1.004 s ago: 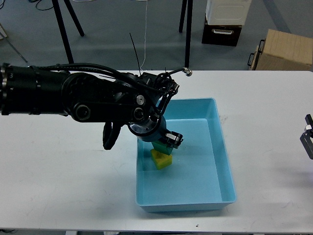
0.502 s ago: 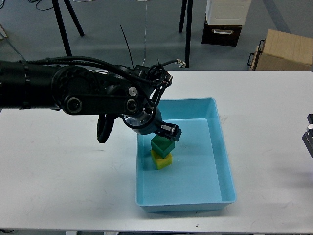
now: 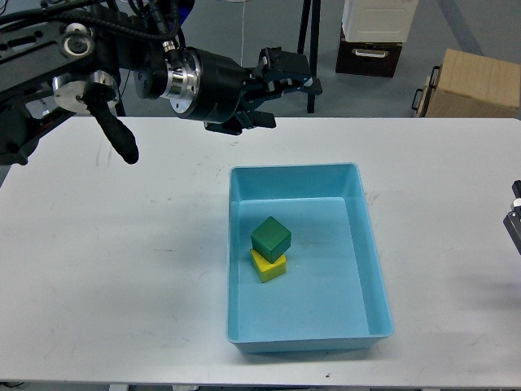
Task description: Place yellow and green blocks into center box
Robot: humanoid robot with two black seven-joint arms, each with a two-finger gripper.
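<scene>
A green block (image 3: pixel 270 237) sits on top of a yellow block (image 3: pixel 269 265) inside the light blue box (image 3: pixel 368 244) at the table's centre. My left gripper (image 3: pixel 286 72) is lifted high above the table's far edge, well clear of the box, open and empty. My right gripper (image 3: pixel 514 220) only shows as a dark sliver at the right edge; its fingers cannot be told apart.
The white table (image 3: pixel 114 269) spreads to the left and right of the box. Beyond its far edge stand black tripod legs (image 3: pixel 310 32), a dark drawer unit (image 3: pixel 373 50) and a wooden cabinet (image 3: pixel 476 81) on the floor.
My left arm has let go of the green block and risen up and back from the box. The green block now rests on the yellow one.
</scene>
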